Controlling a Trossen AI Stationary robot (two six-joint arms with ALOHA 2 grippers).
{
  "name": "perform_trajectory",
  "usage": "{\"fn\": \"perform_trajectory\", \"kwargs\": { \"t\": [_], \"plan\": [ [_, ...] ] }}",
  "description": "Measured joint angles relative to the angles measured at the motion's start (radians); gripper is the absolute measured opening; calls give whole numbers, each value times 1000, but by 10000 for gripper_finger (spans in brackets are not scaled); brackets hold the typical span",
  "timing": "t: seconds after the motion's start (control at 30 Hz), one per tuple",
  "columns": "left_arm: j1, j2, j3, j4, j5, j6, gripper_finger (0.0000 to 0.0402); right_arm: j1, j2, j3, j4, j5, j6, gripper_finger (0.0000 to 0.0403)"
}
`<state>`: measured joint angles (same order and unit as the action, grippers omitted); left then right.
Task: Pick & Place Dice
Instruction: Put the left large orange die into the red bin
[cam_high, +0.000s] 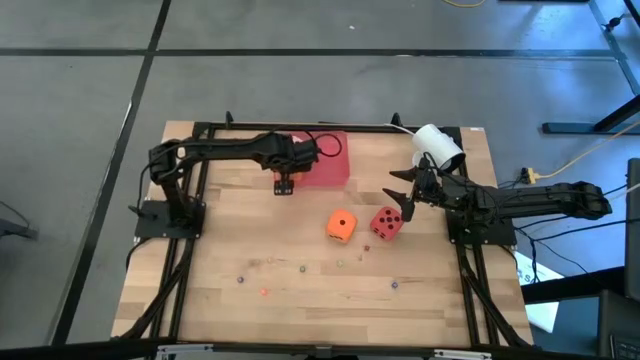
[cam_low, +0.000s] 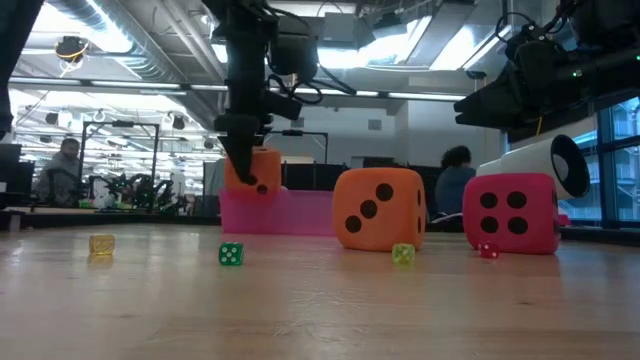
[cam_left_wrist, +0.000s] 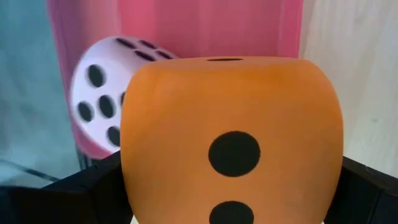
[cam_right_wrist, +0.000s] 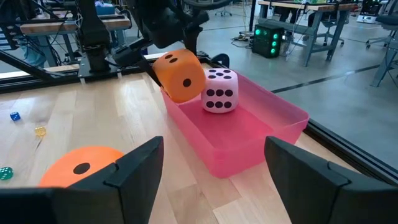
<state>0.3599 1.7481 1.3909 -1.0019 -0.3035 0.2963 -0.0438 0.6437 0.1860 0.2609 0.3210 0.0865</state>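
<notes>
An orange die (cam_right_wrist: 180, 76) with rounded edges and black pips is clamped between the fingers of the left gripper (cam_right_wrist: 168, 46) at the near rim of the pink tray (cam_right_wrist: 273, 134), in which a pale pink die (cam_right_wrist: 219, 91) rests. A second orange die (cam_high: 341, 225) and a red die (cam_high: 387, 223) sit side by side on the wooden table (cam_high: 300, 290). The right gripper (cam_high: 407, 200) is held just beside the red die with its fingers apart and nothing between them.

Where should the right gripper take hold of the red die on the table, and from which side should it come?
Probably from straight above, with the fingers on two opposite flat side faces of the red die. It sits flat, apart from the orange die beside it. The right gripper waits open nearby.
</notes>
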Motion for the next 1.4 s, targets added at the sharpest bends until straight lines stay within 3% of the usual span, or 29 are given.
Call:
{"fn": "perform_trajectory", "kwargs": {
  "t": [0.13, 0.27, 0.4, 0.67, 1.4],
  "plan": [
    [-14, -25, -4, -19, 10, -5, 372, 0, 0, 0, -1, 0, -1, 278],
    [-16, -34, -3, -27, 83, -27, 372, 0, 0, 0, -1, 0, -4, 278],
    [3, -31, -3, -22, 157, -50, 372, 0, 0, 0, -1, 0, -4, 278],
    [71, -18, -2, -12, 202, -94, 372, 0, 0, 0, -1, 0, 0, 278],
    [114, 28, -2, -23, 195, 9, 372, 0, 0, 0, -2, -26, -1, 278]
  ]
}}
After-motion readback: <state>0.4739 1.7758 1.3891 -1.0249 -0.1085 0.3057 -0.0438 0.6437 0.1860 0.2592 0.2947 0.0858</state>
